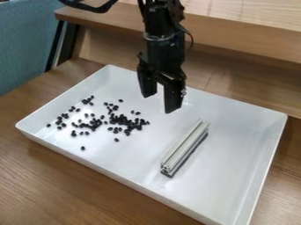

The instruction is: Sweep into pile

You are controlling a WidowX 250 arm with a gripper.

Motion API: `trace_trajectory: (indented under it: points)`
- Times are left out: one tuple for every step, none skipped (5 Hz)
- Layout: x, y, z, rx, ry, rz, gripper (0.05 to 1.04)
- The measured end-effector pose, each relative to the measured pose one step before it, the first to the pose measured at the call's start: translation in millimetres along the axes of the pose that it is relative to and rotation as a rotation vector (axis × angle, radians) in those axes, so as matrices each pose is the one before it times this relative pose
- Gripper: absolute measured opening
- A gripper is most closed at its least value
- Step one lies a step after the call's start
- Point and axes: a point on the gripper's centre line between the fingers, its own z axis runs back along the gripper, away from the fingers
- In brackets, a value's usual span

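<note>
Tray [235, 132]: one, white. Bar [185, 146]: one, pale top, dark underside. Beans [130, 124]: black, dozens; exact count can't be told, many touching or overlapping in clumps. Beans lying singly: several, incl. one nearest tray's front wall. Robot arm [159, 48]: one. Gripper [160, 103]: one, two fingers [172, 96]. Cables: two black runs, one thick [88, 6], one thin [190, 36]; can't tell if joined. Table [47, 180]: one, wood. Raised wooden ledge [235, 37]: one. Blue cloth panel [23, 44]: one, left edge.
</note>
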Motion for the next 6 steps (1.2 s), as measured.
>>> trace_trajectory:
  points:
    - [-2.15, -1.82, -12.55, -0.0171, 0.0312, 0.0031, 1.001]
    - [-1.26, -5.87, -15.46, -0.0422, 0.0325, 0.0174, 1.001]
    - [9.58, -12.60, -4.66, -0.0324, -0.0025, -0.0098, 1.001]
    - [8.09, -12.59, -1.92, -0.0340, -0.0019, 0.0189, 1.001]
    - [2.37, -6.22, -0.42, -0.0267, -0.0085, 0.0379, 1.001]
    - [0.14, -1.54, -4.60, 0.0241, -0.0085, 0.0490, 1.001]
